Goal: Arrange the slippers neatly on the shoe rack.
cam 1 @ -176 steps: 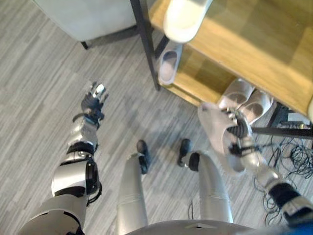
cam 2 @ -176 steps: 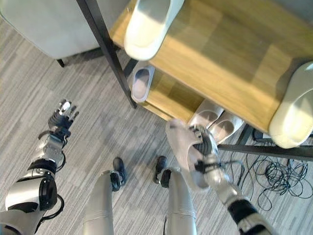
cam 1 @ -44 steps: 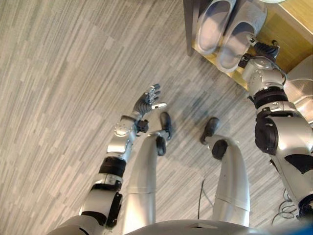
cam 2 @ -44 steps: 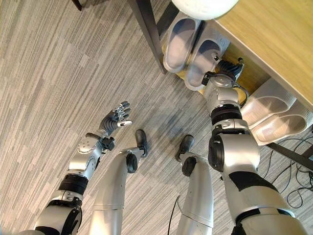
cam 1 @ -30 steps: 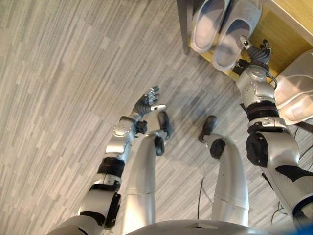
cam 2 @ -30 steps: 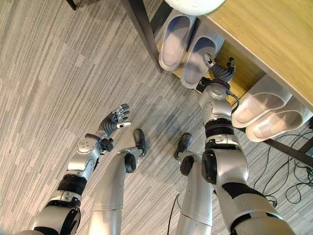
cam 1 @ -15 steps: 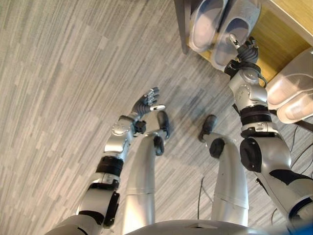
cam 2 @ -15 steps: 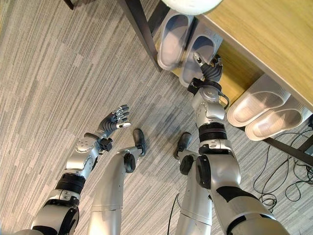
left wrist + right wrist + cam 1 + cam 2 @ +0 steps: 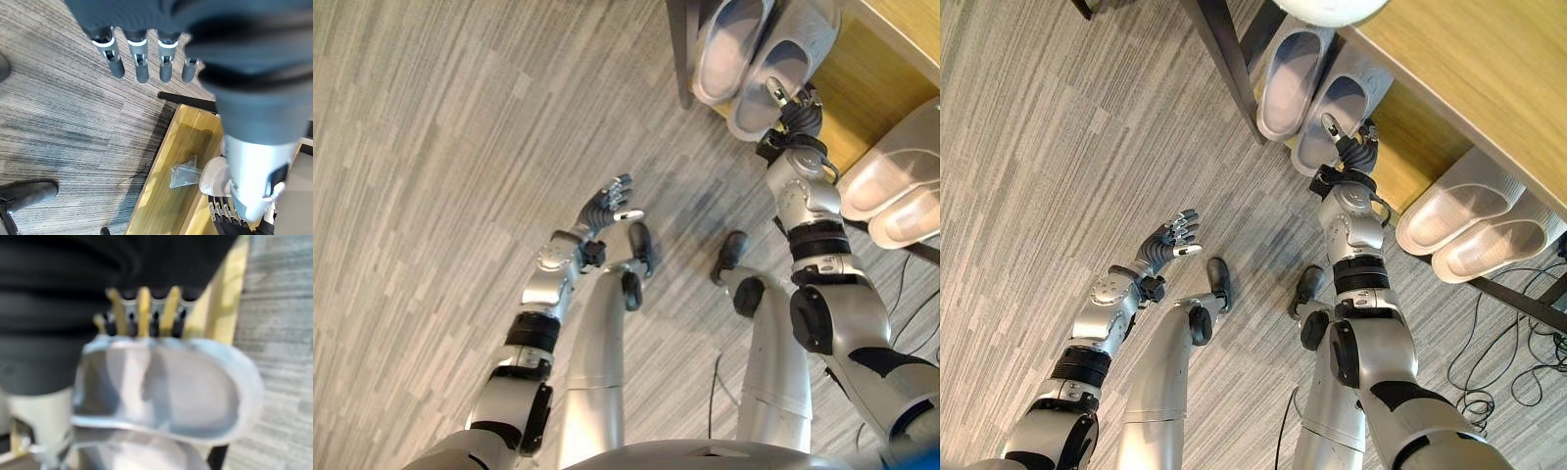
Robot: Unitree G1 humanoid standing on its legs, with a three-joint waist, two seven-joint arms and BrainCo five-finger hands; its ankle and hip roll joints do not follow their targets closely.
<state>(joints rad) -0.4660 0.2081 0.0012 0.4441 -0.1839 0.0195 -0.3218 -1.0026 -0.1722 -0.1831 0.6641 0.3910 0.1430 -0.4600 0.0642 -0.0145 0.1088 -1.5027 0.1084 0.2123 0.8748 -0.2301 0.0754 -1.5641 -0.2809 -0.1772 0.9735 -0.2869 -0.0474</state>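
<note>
Two pale grey slippers (image 9: 1317,83) sit side by side on the shoe rack's lower shelf (image 9: 1410,157), heels overhanging its edge. Right hand (image 9: 1351,149): fingers straight, touching the nearer heel; judged mid-nudge, next a gentle push inward to square the pair. Left hand (image 9: 1170,238): relaxed, empty, above the floor.

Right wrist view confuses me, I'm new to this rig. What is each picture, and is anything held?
It's a humanoid with two fingered hands. The two eye views look down from its head; each wrist view looks along one hand. The right wrist view looks closely into a grey slipper, one of a pair on the lower shelf of the shoe rack. The right hand is at its near end; whether it grips, I cannot tell. A paler pair sits beside. The left hand hangs open over the floor, holding nothing.
</note>
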